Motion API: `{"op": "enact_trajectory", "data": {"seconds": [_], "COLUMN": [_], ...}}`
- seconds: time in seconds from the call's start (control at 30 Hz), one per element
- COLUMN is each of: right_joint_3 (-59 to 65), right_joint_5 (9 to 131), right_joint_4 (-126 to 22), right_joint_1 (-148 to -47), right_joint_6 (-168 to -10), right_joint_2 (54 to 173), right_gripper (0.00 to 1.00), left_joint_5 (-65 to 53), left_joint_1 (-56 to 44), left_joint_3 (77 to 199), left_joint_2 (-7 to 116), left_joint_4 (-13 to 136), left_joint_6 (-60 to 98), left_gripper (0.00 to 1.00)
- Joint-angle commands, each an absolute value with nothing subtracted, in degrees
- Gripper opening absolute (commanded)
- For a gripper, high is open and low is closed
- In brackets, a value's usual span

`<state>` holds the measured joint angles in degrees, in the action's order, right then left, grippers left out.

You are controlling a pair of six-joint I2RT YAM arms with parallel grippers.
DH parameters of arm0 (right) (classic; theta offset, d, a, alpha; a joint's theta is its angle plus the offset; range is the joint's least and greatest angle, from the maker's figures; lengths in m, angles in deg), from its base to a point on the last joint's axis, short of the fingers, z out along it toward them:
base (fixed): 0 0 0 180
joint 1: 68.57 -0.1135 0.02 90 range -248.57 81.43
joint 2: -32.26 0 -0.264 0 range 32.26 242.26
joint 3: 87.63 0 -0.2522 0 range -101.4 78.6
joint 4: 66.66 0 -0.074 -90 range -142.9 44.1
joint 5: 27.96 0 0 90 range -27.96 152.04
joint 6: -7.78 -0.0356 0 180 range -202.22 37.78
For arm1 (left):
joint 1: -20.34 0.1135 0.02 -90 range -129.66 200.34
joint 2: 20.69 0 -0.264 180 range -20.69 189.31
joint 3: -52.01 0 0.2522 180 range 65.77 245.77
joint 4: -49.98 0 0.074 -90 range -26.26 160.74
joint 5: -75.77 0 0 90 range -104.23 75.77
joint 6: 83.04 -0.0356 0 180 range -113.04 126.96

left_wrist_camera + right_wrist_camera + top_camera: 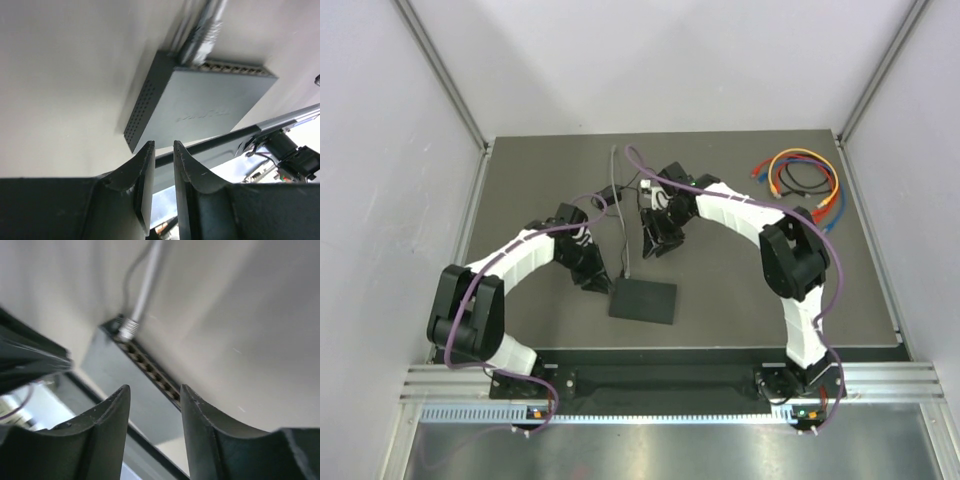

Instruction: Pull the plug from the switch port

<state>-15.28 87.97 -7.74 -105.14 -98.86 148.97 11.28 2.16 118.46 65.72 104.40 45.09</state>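
The switch (pixel 642 300) is a flat black box lying near the table's front middle, its row of ports (pixel 150 371) facing away from the arms. A grey cable (pixel 618 210) runs from the back down to its plug (pixel 627 270), whose tip sits at the left end of the port edge. The plug (pixel 202 35) (pixel 128 329) may be seated or only touching; I cannot tell which. My left gripper (pixel 595 282) (pixel 163 144) hovers by the switch's left corner, its jaws a narrow gap apart and empty. My right gripper (pixel 655 248) (pixel 154 387) hangs open just behind the port row, holding nothing.
A bundle of coloured patch cables (pixel 805 180) lies at the back right of the dark mat. A metal rail (pixel 670 380) runs along the near edge. White enclosure walls stand close on the left, right and back.
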Motion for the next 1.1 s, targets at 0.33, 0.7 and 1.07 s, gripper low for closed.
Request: {"op": "enact_trajectory", "data": {"seconds": [0.33, 0.7, 1.07], "right_joint_3": [-11.23, -5.60, -2.52], "right_joint_5": [111.69, 115.03, 116.09], "right_joint_4": [-27.14, -35.49, -41.64], "right_joint_1": [-104.78, -104.69, -103.90], "right_joint_6": [-109.81, -113.59, -114.82], "right_joint_2": [154.78, 156.72, 159.97], "right_gripper": [0.47, 0.42, 0.36], "left_joint_5": [15.82, 15.56, 15.47], "left_joint_1": [1.88, 1.44, 1.27], "left_joint_3": [114.11, 112.62, 112.09], "left_joint_2": [64.91, 66.58, 67.81], "left_joint_4": [99.42, 98.54, 98.54], "left_joint_6": [48.10, 49.42, 49.33], "left_gripper": [0.26, 0.26, 0.27]}}
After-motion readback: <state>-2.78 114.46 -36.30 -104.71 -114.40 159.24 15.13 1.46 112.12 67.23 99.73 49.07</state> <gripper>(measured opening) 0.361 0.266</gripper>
